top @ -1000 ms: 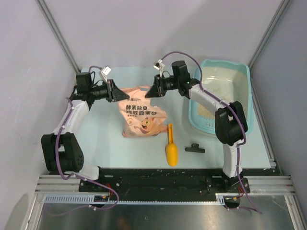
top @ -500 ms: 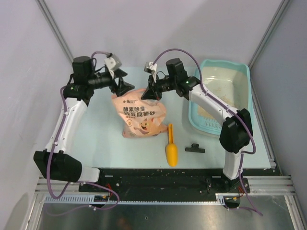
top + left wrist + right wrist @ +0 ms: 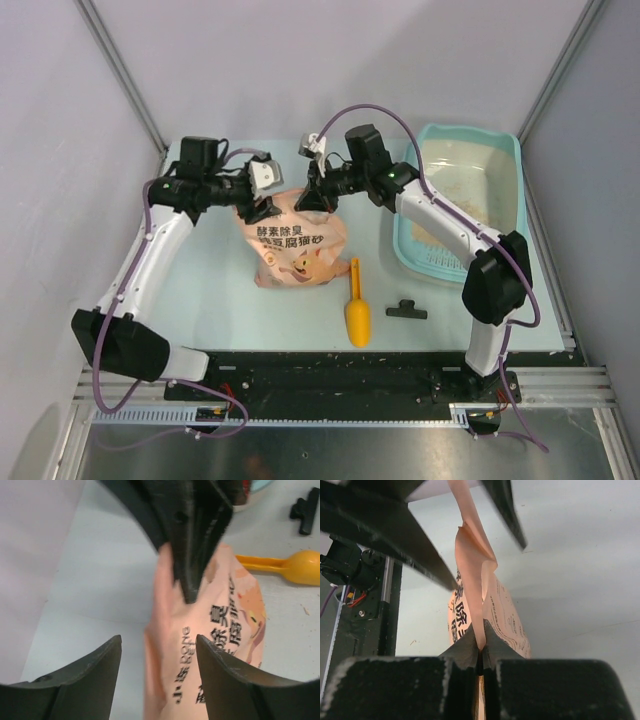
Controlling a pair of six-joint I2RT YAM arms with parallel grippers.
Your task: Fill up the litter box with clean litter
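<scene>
In the litter box point(image 3: 517, 190) lies clean litter point(image 3: 465, 185); right gripper point(image 3: 481, 654) pinches the bag point(image 3: 295, 250).

Bag point(image 3: 295, 245): black Chinese print, reads approx "酵素除臭 / 纯豆腐猫砂"; small Latin txt illegible.

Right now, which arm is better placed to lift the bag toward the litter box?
Right. The right hand is shut on the bag's top edge, and the litter box lies on that arm's side. The left hand is open and grips nothing.
</scene>
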